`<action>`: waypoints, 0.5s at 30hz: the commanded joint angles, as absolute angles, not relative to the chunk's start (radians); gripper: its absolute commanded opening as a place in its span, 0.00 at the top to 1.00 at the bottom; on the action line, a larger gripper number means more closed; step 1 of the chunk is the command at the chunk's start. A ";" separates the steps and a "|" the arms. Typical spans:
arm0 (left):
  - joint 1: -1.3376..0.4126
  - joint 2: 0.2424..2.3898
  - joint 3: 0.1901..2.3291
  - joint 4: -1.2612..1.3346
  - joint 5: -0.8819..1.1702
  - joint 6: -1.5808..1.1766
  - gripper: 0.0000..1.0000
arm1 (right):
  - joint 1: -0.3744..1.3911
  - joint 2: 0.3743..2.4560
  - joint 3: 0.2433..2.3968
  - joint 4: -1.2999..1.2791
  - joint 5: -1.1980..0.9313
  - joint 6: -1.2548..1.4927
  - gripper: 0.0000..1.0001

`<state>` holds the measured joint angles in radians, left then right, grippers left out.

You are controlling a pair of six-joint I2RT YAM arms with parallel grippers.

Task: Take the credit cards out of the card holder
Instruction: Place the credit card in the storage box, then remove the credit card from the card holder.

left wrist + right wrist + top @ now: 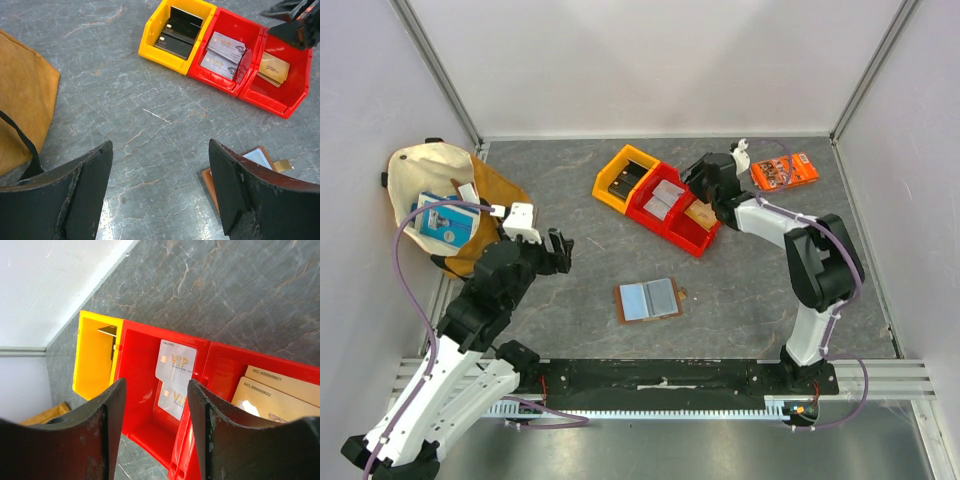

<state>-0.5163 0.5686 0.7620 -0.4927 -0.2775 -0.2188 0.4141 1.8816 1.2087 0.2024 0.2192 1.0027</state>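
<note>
grey stone-look table [570, 210] bears the card holder [649, 299] lying open at 6 o'clock of the bins [695, 243], where credit cards [667, 198] already sit sorted; right gripper [156, 385] and left gripper [161, 147] both gape empty, so the job looks nearly done, unless a card hides inside.

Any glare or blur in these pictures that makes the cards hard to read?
Top external: even light, soft shadows; silver cards too small to read. Left wrist: sharp, mild sheen on the table. Right wrist: the silver cards glare white, VIP legible; right gripper dark and close.
</note>
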 commanded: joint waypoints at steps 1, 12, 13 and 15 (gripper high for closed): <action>-0.509 0.586 0.761 -0.465 -0.242 -0.244 0.17 | 0.407 1.732 1.186 0.167 0.209 0.852 0.37; -0.512 0.733 0.786 -0.457 0.101 -0.441 0.17 | 0.546 1.462 1.057 -0.078 -0.069 0.558 0.23; -0.514 0.739 0.769 -0.436 0.132 -0.477 0.18 | 0.567 1.441 1.031 -0.087 -0.084 0.552 0.23; -0.526 0.747 0.709 -0.367 0.204 -0.558 0.19 | 0.606 1.410 0.977 -0.095 -0.120 0.545 0.23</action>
<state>-0.5167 0.7406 0.7601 -0.4885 0.0116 -0.3634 0.5434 1.4673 1.0630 -0.0013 -0.0193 0.6327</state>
